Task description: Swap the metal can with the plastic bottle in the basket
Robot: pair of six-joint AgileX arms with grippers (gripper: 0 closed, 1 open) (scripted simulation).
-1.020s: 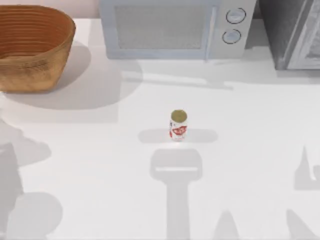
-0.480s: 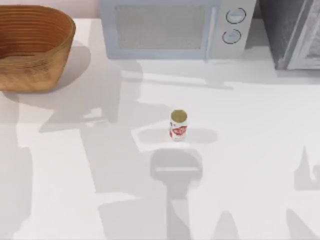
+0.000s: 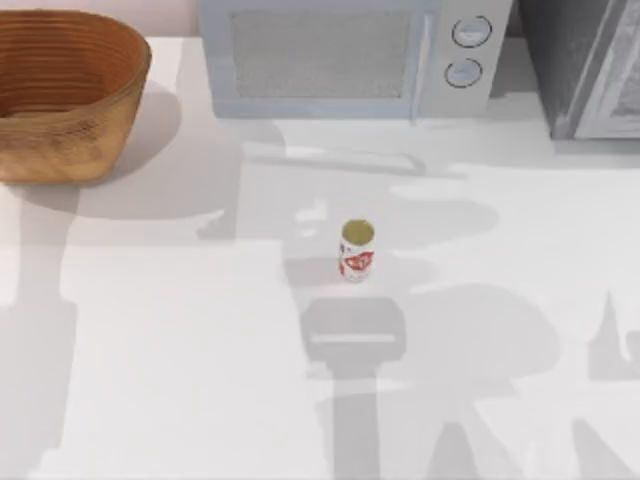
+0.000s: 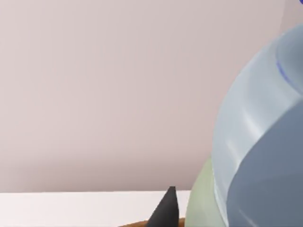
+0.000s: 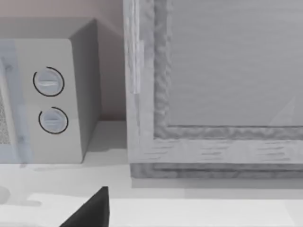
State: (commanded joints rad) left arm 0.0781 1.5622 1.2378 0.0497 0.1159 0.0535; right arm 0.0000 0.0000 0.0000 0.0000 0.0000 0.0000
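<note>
progress: judged early-to-mid; the metal can stands upright on the table, near mid-table, well apart from the basket; can not yet in basket, so that half of the swap is left
plastic bottle: seen very close in the left wrist view, clear body with a blue mark near its upper part; a brown sliver at the frame's lower edge looks like basket rim, unsure; likely being lifted out, whether it is clear of the basket cannot be told
basket: far-left corner of the table in the top view; its visible interior looks bare, far part is cropped
left end effector: one dark fingertip just beside the bottle; probably clenched on it, but grip cannot be told
right end effector: one dark finger over the table, facing the microwave and the grey cabinet; open or closed cannot be told; looks idle
left to do: set bottle on table; can into basket
</note>
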